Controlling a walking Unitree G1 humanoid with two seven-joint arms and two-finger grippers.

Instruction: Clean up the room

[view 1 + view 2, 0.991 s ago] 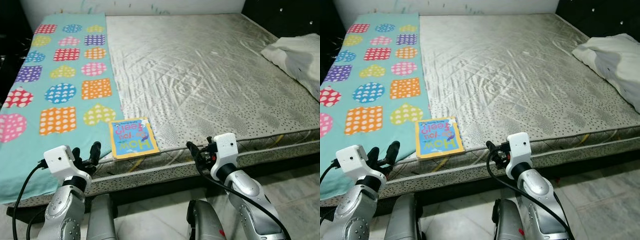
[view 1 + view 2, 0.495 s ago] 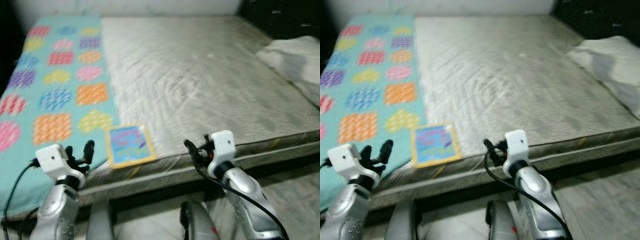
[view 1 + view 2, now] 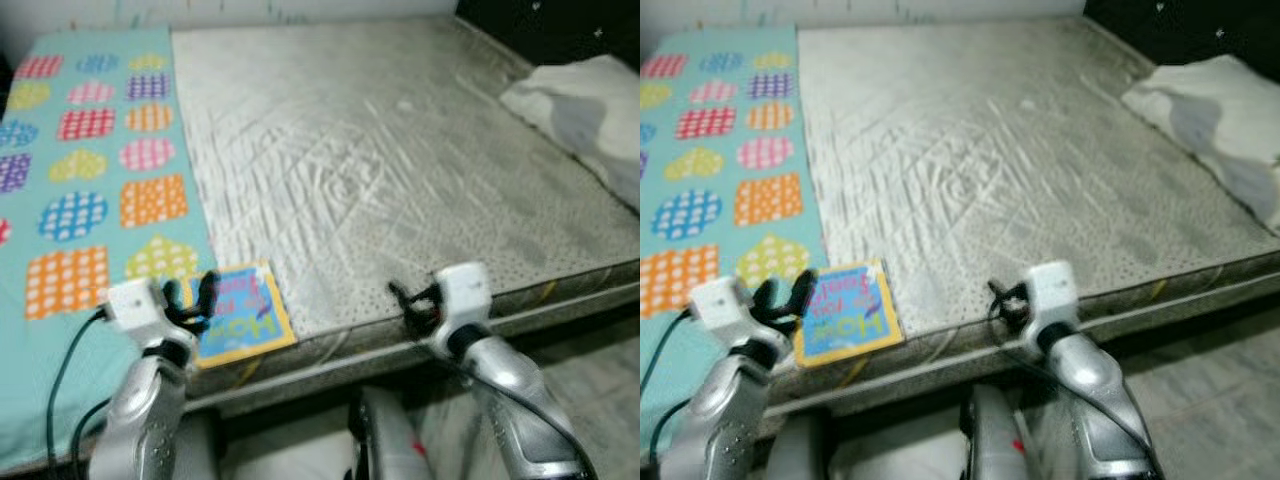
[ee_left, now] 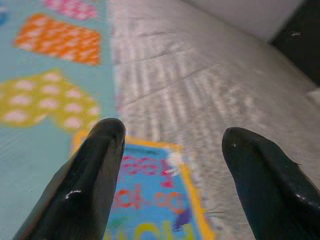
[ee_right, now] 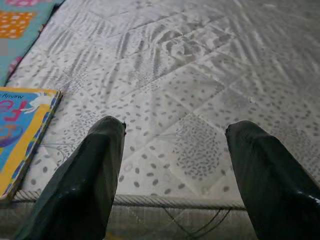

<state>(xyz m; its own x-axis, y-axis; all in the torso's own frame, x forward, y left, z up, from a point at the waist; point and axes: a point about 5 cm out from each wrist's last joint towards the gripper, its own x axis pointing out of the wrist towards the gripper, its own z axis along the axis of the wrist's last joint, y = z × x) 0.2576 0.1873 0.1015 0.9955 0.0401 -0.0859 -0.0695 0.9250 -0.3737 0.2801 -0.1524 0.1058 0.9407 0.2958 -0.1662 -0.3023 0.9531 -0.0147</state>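
A thin picture book (image 3: 236,316) lies flat on the bed, right at the near edge of the mattress (image 3: 400,170), toward its near left corner. The cover is blue with a yellow border and big bright letters. Its long side runs away from the near edge toward the far end of the bed, tipped a little to the left. The letters look upside down from the robot's side, so the top of the book points toward the robot. The book's left edge lies just beside, maybe a little over, the long edge of a teal blanket (image 3: 90,180) with hearts, circles and squares full of dots. The blanket covers the left strip of the bed.

The left gripper (image 4: 172,165) is over the left part of the book, well above it. Its two black fingers (image 4: 95,175) are spread wide apart with nothing between them.

The right gripper (image 5: 172,165) is at the near edge of the mattress, well to the right of the book, over the bare grey quilted top. Its fingers are spread wide too and hold nothing.

A white pillow (image 3: 575,105) lies at the far right side of the bed. The floor (image 3: 600,370) in front of the bed is pale tile.
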